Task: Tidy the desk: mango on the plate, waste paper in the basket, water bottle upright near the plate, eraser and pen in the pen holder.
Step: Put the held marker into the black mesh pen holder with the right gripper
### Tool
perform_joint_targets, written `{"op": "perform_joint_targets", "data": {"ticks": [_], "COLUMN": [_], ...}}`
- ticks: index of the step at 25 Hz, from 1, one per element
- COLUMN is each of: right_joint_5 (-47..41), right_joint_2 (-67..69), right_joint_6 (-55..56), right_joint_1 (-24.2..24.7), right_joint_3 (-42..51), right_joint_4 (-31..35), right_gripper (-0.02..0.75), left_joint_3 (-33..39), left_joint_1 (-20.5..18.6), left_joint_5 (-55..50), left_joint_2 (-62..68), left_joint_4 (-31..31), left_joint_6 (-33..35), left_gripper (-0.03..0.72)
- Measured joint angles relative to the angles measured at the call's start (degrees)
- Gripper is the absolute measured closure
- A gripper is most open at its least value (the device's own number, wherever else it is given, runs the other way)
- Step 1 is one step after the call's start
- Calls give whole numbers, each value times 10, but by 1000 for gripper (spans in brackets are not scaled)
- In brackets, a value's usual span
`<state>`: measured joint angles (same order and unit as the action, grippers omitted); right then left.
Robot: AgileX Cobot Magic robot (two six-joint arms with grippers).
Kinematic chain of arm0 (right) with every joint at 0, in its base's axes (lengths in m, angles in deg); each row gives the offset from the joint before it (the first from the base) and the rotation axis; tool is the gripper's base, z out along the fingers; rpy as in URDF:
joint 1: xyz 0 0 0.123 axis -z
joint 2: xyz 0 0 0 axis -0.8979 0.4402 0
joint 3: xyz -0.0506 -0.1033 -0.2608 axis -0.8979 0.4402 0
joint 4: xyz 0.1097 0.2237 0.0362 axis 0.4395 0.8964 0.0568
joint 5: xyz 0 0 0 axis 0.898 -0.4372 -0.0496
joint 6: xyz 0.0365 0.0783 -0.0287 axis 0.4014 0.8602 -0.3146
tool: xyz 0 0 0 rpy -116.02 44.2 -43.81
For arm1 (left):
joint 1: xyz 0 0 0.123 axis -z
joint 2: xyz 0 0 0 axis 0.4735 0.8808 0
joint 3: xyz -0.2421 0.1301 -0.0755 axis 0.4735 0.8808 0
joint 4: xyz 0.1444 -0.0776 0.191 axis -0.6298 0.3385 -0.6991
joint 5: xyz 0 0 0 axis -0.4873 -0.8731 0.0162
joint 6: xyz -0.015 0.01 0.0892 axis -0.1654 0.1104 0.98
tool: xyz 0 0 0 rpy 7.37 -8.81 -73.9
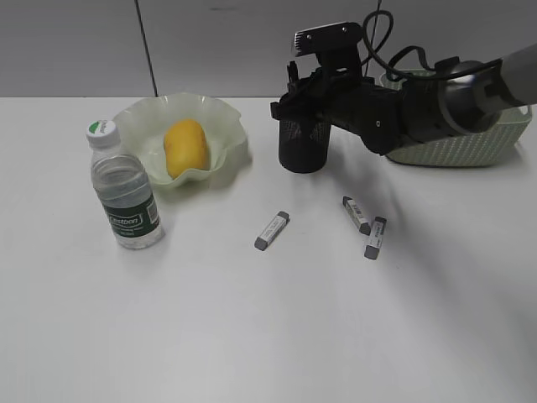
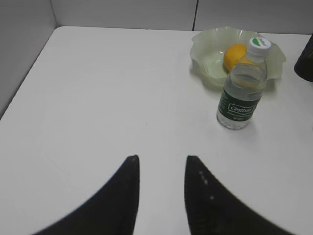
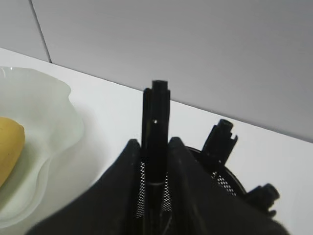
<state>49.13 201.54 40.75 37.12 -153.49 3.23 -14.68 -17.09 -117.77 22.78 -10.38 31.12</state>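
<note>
My right gripper (image 3: 155,142) hovers over the black mesh pen holder (image 3: 226,179) with its jaws closed on an upright black pen (image 3: 156,105) whose lower end is inside the cup. Two more pens (image 3: 219,138) stand in the holder (image 1: 301,149). Three grey erasers (image 1: 271,230) (image 1: 356,215) (image 1: 375,237) lie on the desk. The mango (image 1: 185,147) rests on the ruffled green plate (image 1: 228,126). Beside the plate stands the water bottle (image 1: 124,189), upright. My left gripper (image 2: 161,159) is open over bare desk, well short of the bottle (image 2: 242,88). The waste paper is out of view.
The green perforated basket (image 1: 474,147) stands at the back right, partly behind my right arm (image 1: 394,105). A grey wall runs along the desk's far edge. The left wrist view shows the desk's left edge (image 2: 24,81) by a wall.
</note>
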Motion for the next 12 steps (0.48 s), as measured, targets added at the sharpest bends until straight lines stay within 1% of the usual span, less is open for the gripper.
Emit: {"op": "perform_joint_targets", "data": {"ticks": [1,3,4,5,6,7,10,12], "right_joint_5": [1,4,5,3,-5,-15,-72,-143], "right_joint_2": [0,0,0,-1,-4,-11,-52,-105], "right_joint_6": [0,0,0,0,0,-2,-24,-40], "right_joint_1": [0,0,0,0,0,0,0,0], "right_joint_3": [0,0,0,0,1,1,1,1], "right_joint_4": [0,0,0,0,0,-1,-5,-7], "right_gripper": [533,385,325,266,225,202,178,174], "left_joint_3": [0,0,0,0,0,0,0,0], "left_joint_1": [0,0,0,0,0,0,0,0], "left_joint_5": [0,0,0,0,0,0,0,0], "left_joint_2": [0,0,0,0,0,0,0,0], "left_joint_4": [0,0,0,0,0,0,0,0], "left_joint_6": [0,0,0,0,0,0,0,0], "left_gripper": [452,452,452,452,452,452,452,452]}}
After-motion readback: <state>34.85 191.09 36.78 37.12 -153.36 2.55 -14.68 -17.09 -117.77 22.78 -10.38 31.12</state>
